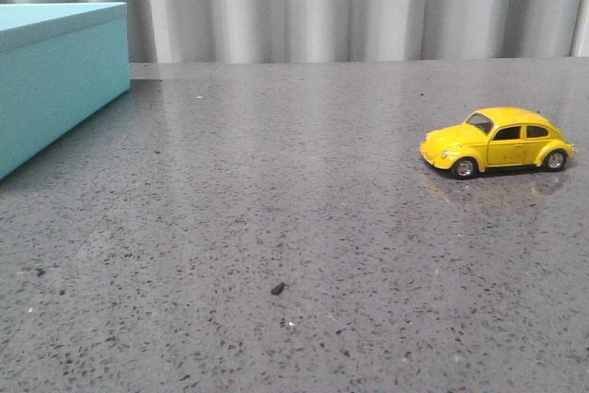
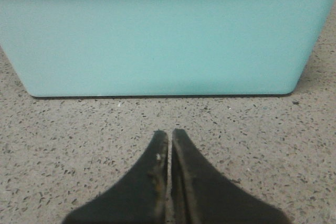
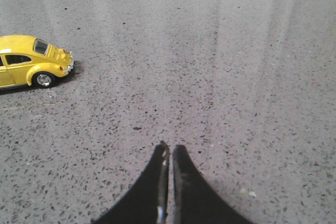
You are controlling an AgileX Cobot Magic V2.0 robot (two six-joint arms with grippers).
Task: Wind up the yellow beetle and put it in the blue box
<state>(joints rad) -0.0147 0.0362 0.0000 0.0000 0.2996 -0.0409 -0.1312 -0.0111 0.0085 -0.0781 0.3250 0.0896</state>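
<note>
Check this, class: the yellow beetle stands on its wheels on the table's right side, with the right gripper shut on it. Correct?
Not quite. The right gripper is shut but holds nothing; in the right wrist view the yellow beetle stands apart from it, on its wheels on the table's right side.

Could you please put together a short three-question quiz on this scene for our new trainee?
1. True or false: the yellow beetle is already inside the blue box.
2. The left gripper faces: A) the beetle, B) the blue box, C) a curtain.
3. Fill in: both the left gripper and the right gripper have their fingers ____.

Key: 1. False, it stands on the table, on all its wheels. 2. B. 3. Shut, holding nothing.
</note>
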